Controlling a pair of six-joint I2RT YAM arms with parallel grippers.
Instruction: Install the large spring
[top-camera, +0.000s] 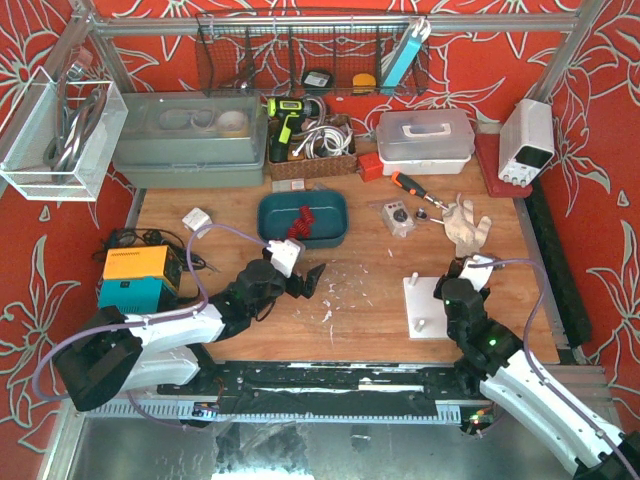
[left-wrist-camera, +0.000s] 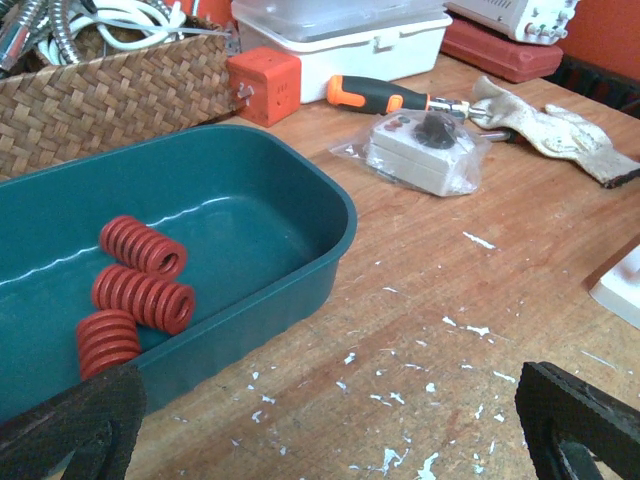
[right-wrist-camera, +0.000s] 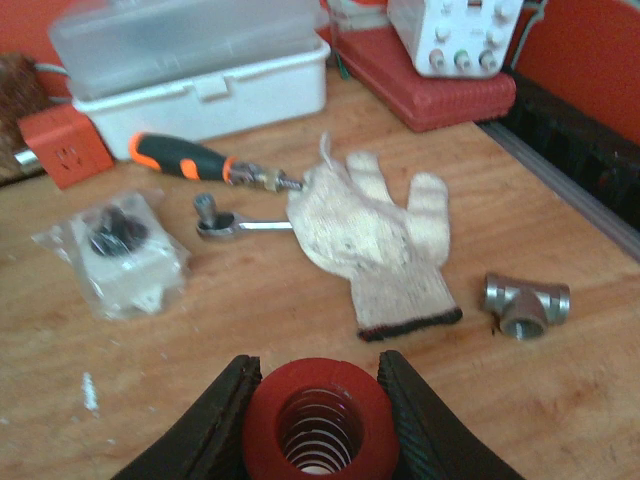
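Paint-flecked wooden table (top-camera: 365, 275), red floral walls (top-camera: 603, 85)

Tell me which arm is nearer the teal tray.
Left. The left fingers hover open just off the teal tray; right fingers, gripping a red spring, are far off beside the white plate.

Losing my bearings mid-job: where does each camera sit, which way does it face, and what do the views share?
Top external: above and behind the arms, looking down on the table; both arms show, with left gripper and right gripper.
Left wrist: on the left arm, facing the teal tray of spare springs; its open fingertips frame the bottom.
Right wrist: on the right arm, facing the glove; its gripper is shut on a red spring.
Shared: both wrist views show the orange-handled screwdriver and the glove.
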